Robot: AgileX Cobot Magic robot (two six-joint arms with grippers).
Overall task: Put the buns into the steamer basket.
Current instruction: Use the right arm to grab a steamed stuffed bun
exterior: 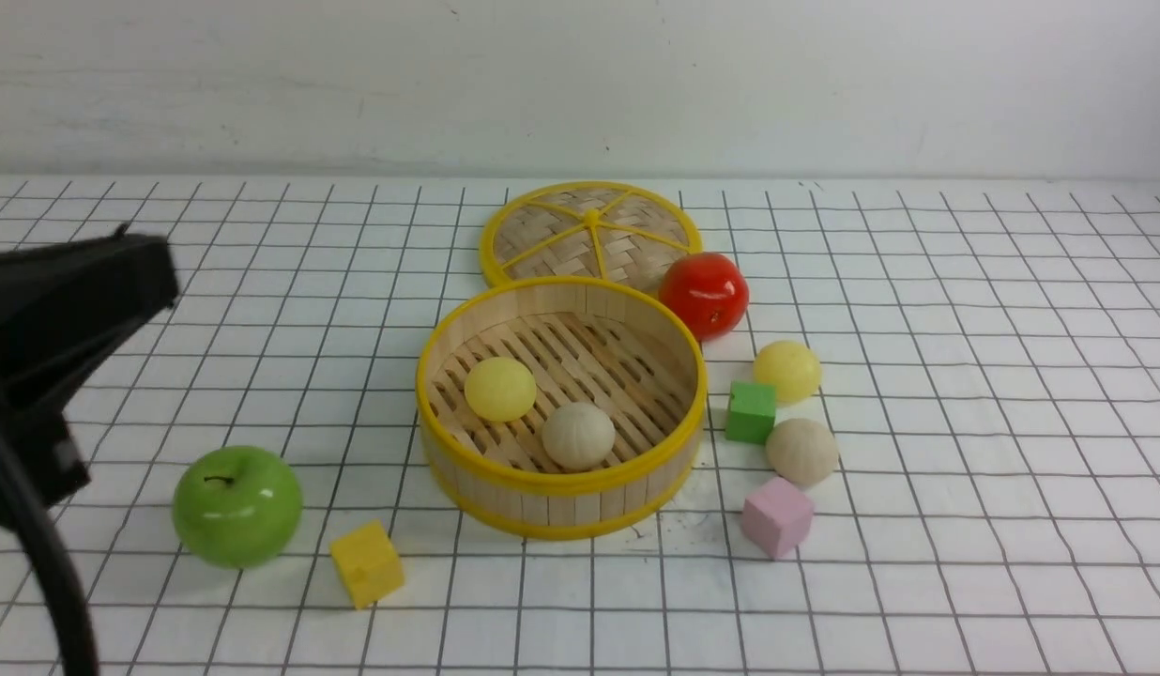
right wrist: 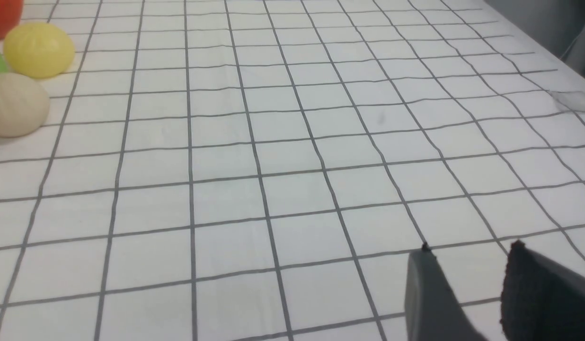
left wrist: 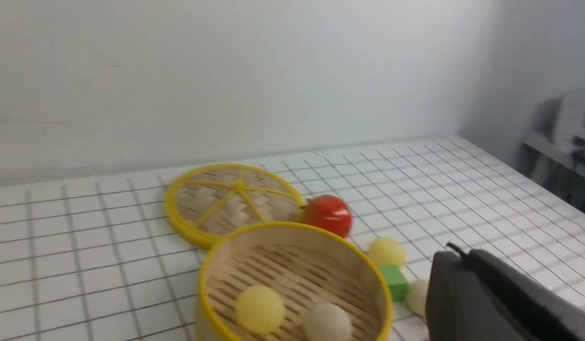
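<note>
**A:** What is closest to the camera?

**B:** The left gripper (exterior: 148, 268). It hangs at the left edge of the front view, well apart from the basket, with its jaws pressed together on nothing. The right gripper (right wrist: 470, 251) shows only in its own wrist view. Its jaws stand apart with bare table between them, and it holds nothing.

**A:** And on the table?

**B:** Low in the frame on the gridded table (exterior: 965, 526), a yellow cube (exterior: 366, 563) sits at lower left. A green apple (exterior: 237, 505) is just to its upper left, and a pink cube (exterior: 777, 516) lies right of centre.

**A:** Where is the steamer basket?

**B:** The steamer basket (exterior: 552, 512) stands at the centre of the frame. Two buns lie on its slatted floor. The inner beige bun (exterior: 578, 435) is by the nearer wall, and the inner yellow bun (exterior: 500, 388) is to its upper left.

**A:** And the other two?

**B:** They are outside on the table, right of the basket. The outer beige bun (exterior: 801, 451) is just above the pink cube, with a green cube (exterior: 751, 411) beside it. The outer yellow bun (exterior: 787, 371) is just beyond that cube.

**A:** Farther back?

**B:** A red apple (exterior: 704, 294) sits by the basket's far right rim. The woven lid (exterior: 589, 235) lies flat behind the basket, at upper centre.
</note>
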